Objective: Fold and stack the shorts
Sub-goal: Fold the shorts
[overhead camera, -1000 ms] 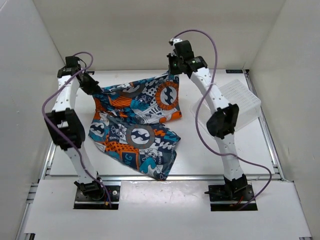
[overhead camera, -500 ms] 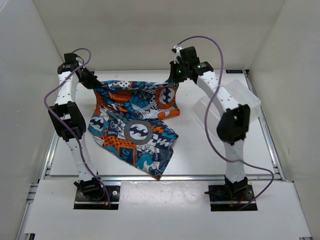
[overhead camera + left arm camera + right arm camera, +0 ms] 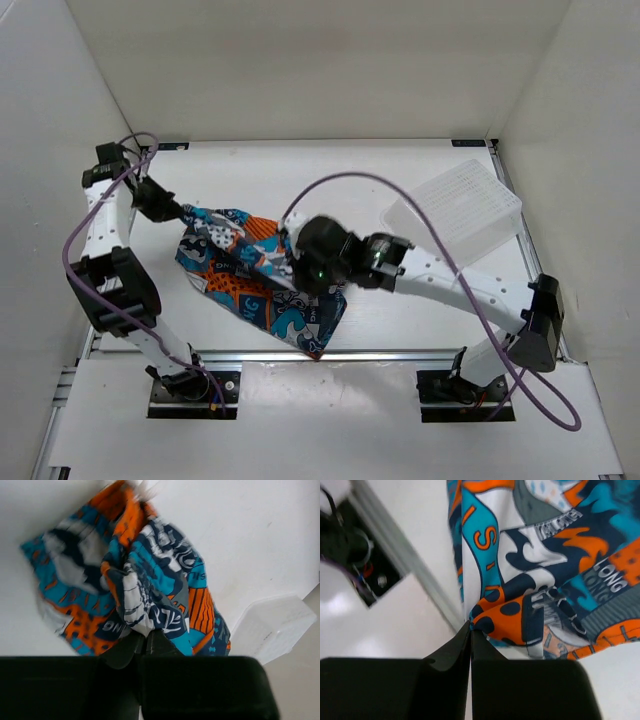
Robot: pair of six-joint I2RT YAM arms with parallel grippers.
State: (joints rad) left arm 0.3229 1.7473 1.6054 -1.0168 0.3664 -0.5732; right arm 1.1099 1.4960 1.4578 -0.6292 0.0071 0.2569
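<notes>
Since half a second ago your right claw [image 3: 470, 628] has swung from the upper middle of the frame down to the centre, dragging its corner of the shorts [image 3: 250, 280] over the lower half. It's pinching an orange dotted edge. Your left claw [image 3: 145, 639] sits upper left, clamped on a bunch of fabric. Shorts are doubled over on the tabletop [image 3: 420, 310], left of centre, well apart from the basket [image 3: 460, 205].

Shorts [image 3: 150, 580] top corner blurred in left wrist view.
</notes>
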